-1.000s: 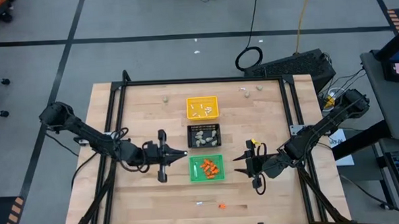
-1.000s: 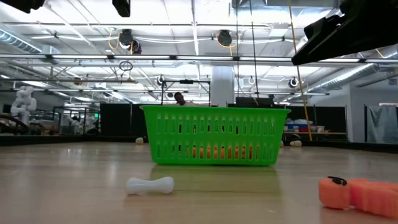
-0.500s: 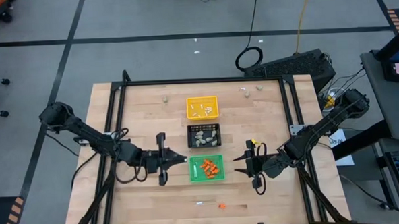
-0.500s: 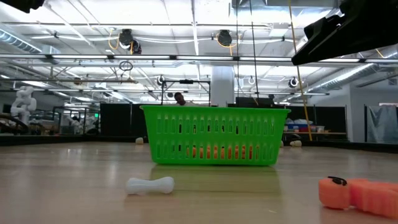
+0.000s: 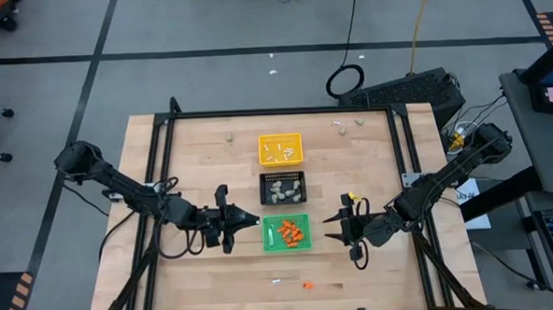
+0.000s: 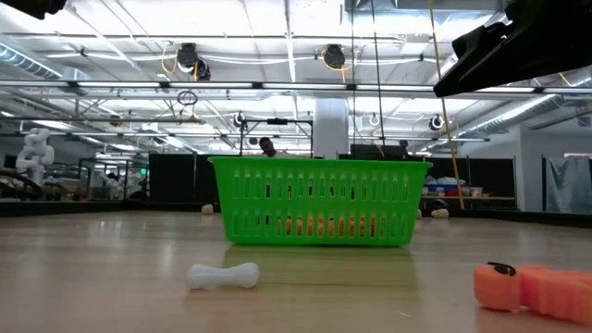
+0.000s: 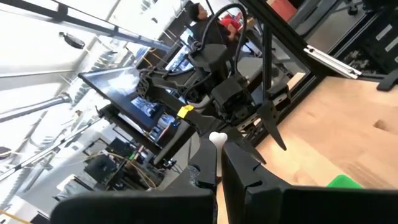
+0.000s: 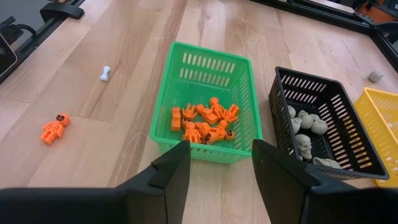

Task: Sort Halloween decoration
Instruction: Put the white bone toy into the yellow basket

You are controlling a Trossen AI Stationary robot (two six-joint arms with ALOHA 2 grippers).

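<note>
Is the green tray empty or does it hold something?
Not empty: the green tray holds a cluster of orange figures, bunched toward one end, in the right wrist view.

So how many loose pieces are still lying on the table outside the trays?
6: a white bone and orange skeleton at the near edge, three grey lumps and a small white bone at the far edge. More may be hidden.

Two dark jointed arms trail black cables; the right end effector bears a yellow tag.
</note>
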